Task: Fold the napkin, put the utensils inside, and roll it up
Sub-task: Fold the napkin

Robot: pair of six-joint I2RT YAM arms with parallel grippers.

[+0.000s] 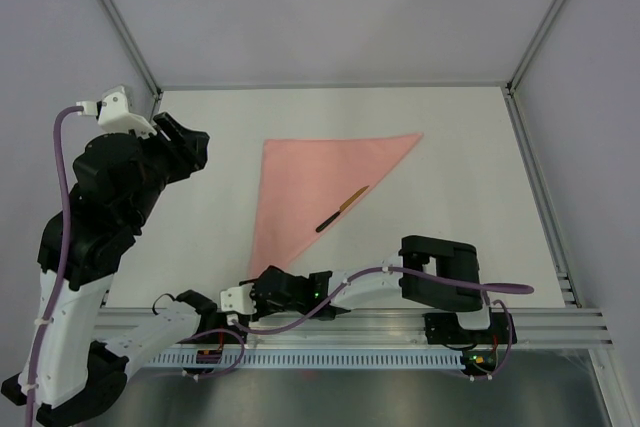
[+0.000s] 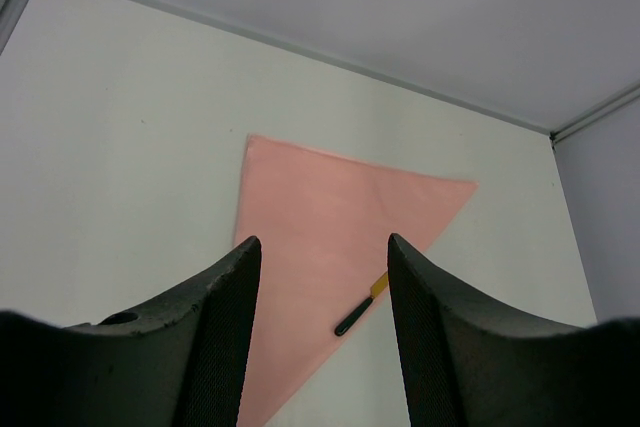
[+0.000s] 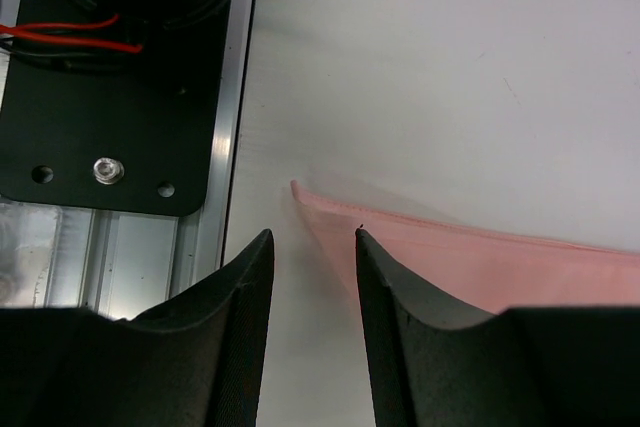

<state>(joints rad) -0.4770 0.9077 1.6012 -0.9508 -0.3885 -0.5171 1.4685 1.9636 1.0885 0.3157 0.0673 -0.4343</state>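
Note:
The napkin (image 1: 310,182) lies flat on the white table, folded into a pale pink triangle with one point toward the near edge. The utensil (image 1: 342,209), yellow-orange and black, lies along its right slanted edge. My left gripper (image 1: 190,147) is open and empty, held high at the left, apart from the napkin; its view shows the napkin (image 2: 320,207) and utensil (image 2: 358,312) far below between its fingers (image 2: 322,241). My right gripper (image 1: 262,280) is open at the napkin's near point. In its view (image 3: 312,235) that corner (image 3: 300,190) lies just ahead of the tips.
An aluminium rail (image 1: 400,322) runs along the near table edge, close beside the right gripper (image 3: 150,257), with a black mounting plate (image 3: 100,97). Grey walls and slanted frame posts (image 1: 120,27) enclose the table at the back and sides.

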